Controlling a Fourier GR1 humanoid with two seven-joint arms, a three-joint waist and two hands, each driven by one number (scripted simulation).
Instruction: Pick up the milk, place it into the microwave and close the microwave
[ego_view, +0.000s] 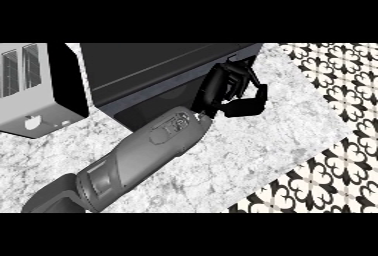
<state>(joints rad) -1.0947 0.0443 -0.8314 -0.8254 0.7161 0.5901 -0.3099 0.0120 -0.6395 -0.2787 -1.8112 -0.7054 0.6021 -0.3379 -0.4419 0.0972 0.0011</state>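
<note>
1. Reaching along the dark boxy microwave (159, 70), the black left hand (230, 92) has its fingers curled and holds nothing visible.
2. No milk carton shows; it may already be inside, though I cannot tell.
3. Fingers could catch the microwave's front corner.

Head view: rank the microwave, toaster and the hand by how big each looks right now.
1. Microwave, the largest, though cut off at the top.
2. Toaster, cut off at the left edge, so its full extent is unsure.
3. Hand, smallest, by the microwave's right corner.
</note>
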